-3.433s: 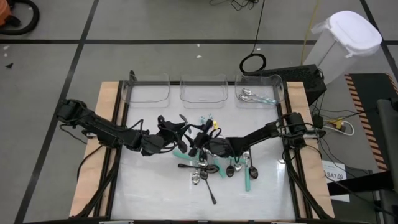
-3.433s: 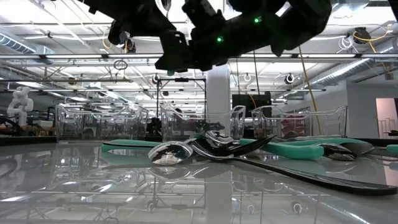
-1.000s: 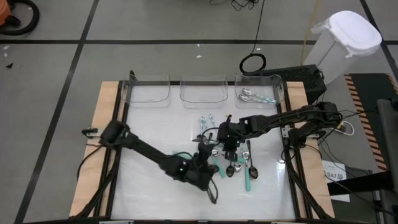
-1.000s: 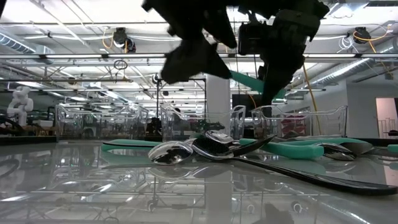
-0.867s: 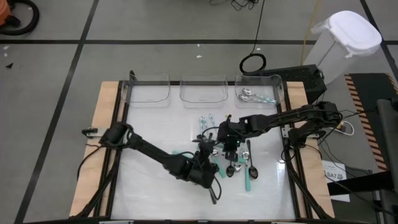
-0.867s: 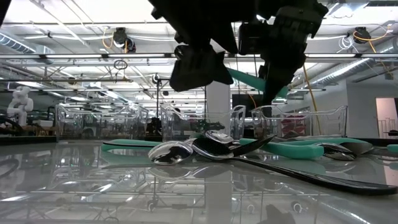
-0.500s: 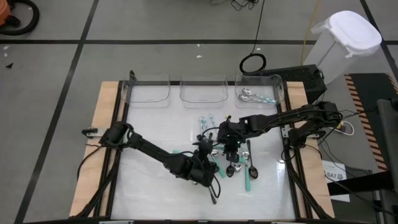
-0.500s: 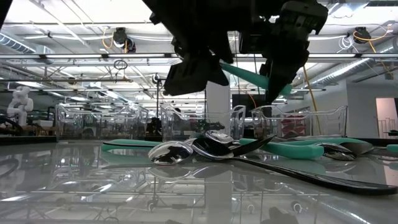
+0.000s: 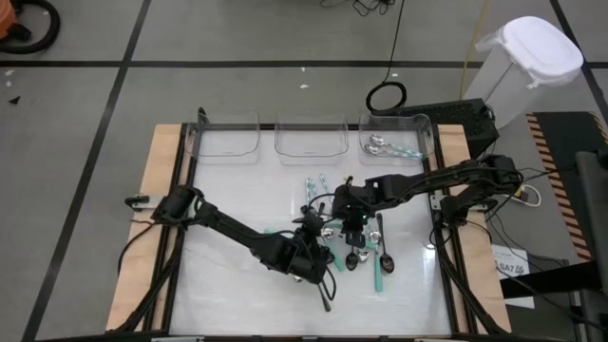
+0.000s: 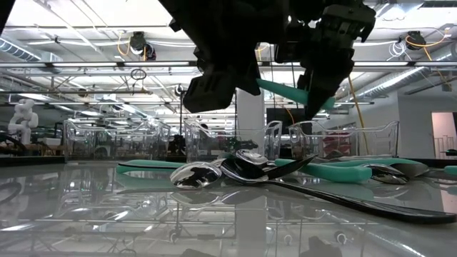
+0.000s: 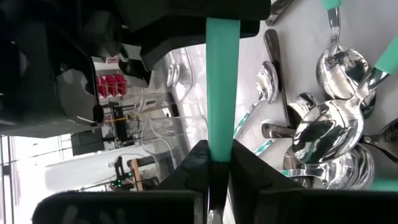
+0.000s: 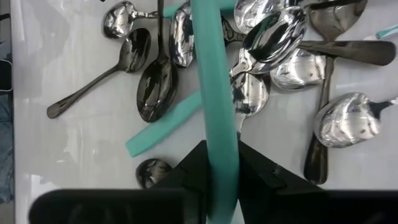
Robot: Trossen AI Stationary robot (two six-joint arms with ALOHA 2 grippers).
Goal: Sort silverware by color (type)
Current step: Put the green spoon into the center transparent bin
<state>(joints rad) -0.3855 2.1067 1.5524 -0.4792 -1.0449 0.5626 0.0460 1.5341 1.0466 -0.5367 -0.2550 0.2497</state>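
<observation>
Fingers of the left hand (image 11: 214,171) are seen pressed together on a teal handle (image 11: 222,81), which runs straight out from between them toward the other arm. In the high view this left hand (image 9: 312,264) sits low over the near middle of the table (image 9: 228,294), at the near edge of the spoon pile (image 9: 347,245). The right hand (image 12: 217,177) is likewise closed on a teal handle (image 12: 212,93), the handle passing between its two dark fingers and on over the pile below. In the high view the right hand (image 9: 350,220) is placed just beyond the left hand, above the far side of the pile. In the low view both hands hang above the table, with a teal handle (image 10: 285,91) spanning the gap between them; whether both hands grip the same utensil cannot be told with certainty. Beneath them the silverware lies in a loose heap at the centre of the table: shiny silver bowls (image 12: 273,37) overlapping one another, dark spoons (image 12: 155,87) beside them, and a loose teal handle (image 12: 163,127) lying flat. Farther out, three clear bins are lined along the far edge of the table; the right bin (image 9: 397,138) holds a few silver utensils with pale handles, while the left bin (image 9: 223,138) and the middle bin (image 9: 311,138) show no utensils. Two pale-handled utensils (image 9: 313,185) lie apart between the pile and the bins.
</observation>
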